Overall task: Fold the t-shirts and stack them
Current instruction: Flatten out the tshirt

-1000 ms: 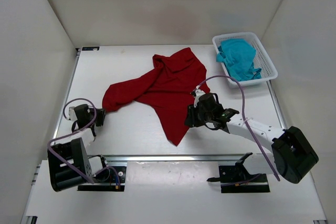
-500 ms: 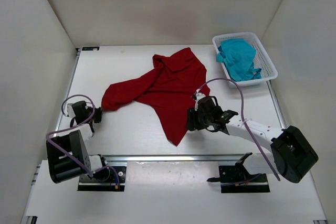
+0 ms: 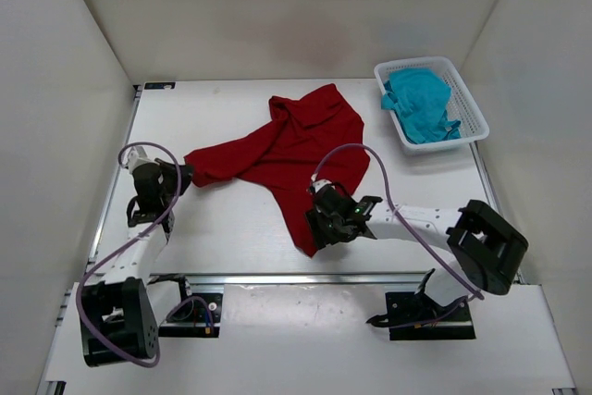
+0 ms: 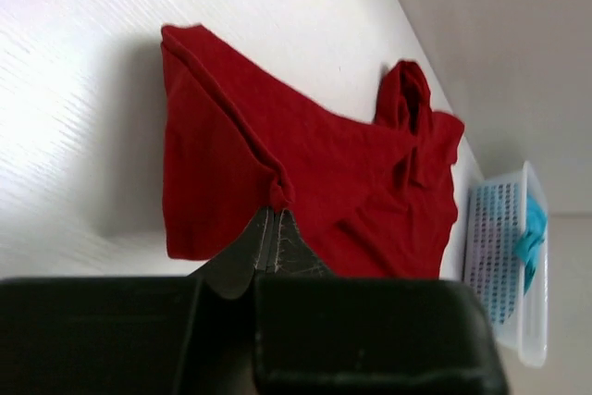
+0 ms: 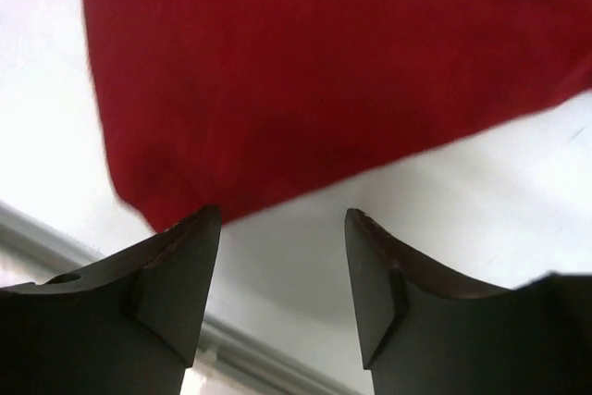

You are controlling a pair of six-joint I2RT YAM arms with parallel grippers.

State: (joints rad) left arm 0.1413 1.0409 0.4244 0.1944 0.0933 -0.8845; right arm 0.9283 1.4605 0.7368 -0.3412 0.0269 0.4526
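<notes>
You are near the start of this job: no shirt is folded yet, and nothing is stacked. The dark red shirt (image 3: 287,141) lies crumpled in the middle of the table (image 3: 231,219). One end is bunched up toward the back, and a pointed flap reaches toward the near edge. Your left gripper (image 3: 182,176) is at the shirt's left end. The left wrist view shows its two fingers pressed together on a small pinch of red cloth, so it has hold of the shirt there. Your right gripper (image 3: 312,227) is low over the pointed flap. Its fingers (image 5: 180,265) are spread apart with nothing between them, and the edge of the red cloth lies just past the tips. The teal shirt (image 3: 421,104) sits in a heap inside the white basket (image 3: 478,127) at the far right corner, well apart from both arms, so it has not come out yet. I think almost all the work is left. The red shirt needs to be pulled flat and folded. Then the teal one has to come out, get folded too, and go on top of the red one.
</notes>
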